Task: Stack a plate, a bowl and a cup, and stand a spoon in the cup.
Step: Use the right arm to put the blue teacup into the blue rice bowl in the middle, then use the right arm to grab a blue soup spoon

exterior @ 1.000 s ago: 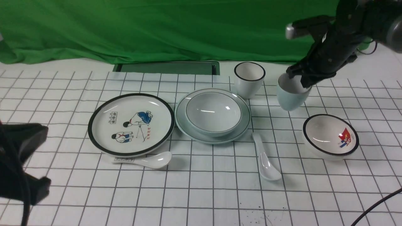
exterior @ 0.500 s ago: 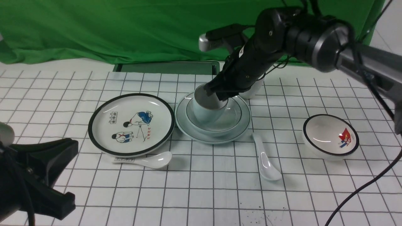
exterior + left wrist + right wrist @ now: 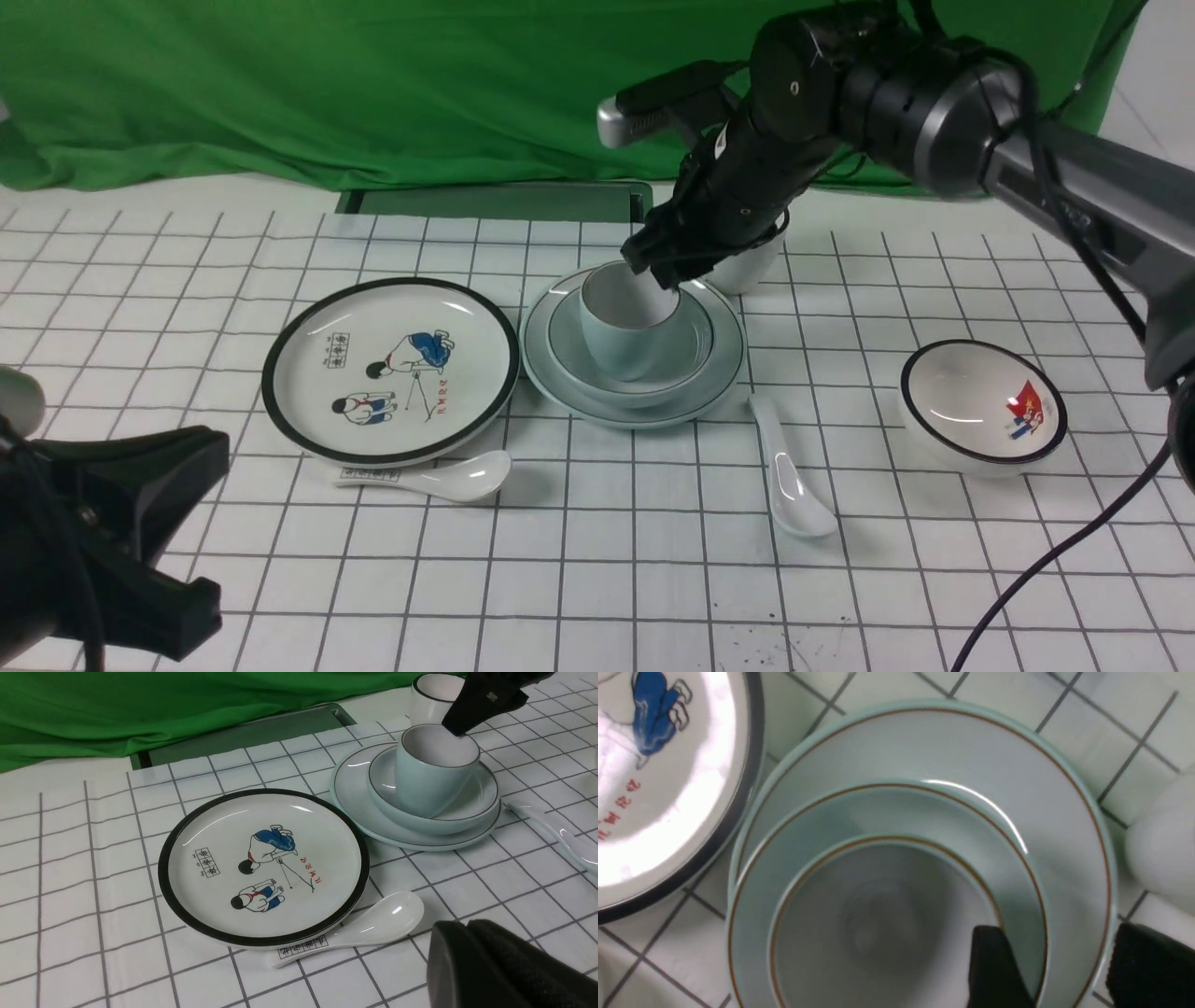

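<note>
The front view shows two plates, two bowls, two cups and two spoons. The pale plate (image 3: 551, 373) carries the plain bowl (image 3: 695, 347), and the pale cup (image 3: 621, 327) stands in that bowl. The right gripper (image 3: 663, 266) hangs right over the cup's rim. The plain spoon (image 3: 789, 471) lies on the table just beside the pale plate, toward the robot's right. The cartoon plate (image 3: 467, 373) lies to the pale plate's left with the marked spoon (image 3: 439, 478) in front of it. The black-rimmed cup (image 3: 747, 266) stands behind the pale plate, and the picture bowl (image 3: 980, 406) sits well to its right. The left gripper (image 3: 112, 523) is raised, far left of the pale plate.

The left wrist view counts two plates, one bowl, two cups and two spoons, and shows the left gripper's jaws pressed together.

The right wrist view shows the right gripper's fingers (image 3: 994, 966) spread wide, one at the cup's rim and the other beyond the bowl.
</note>
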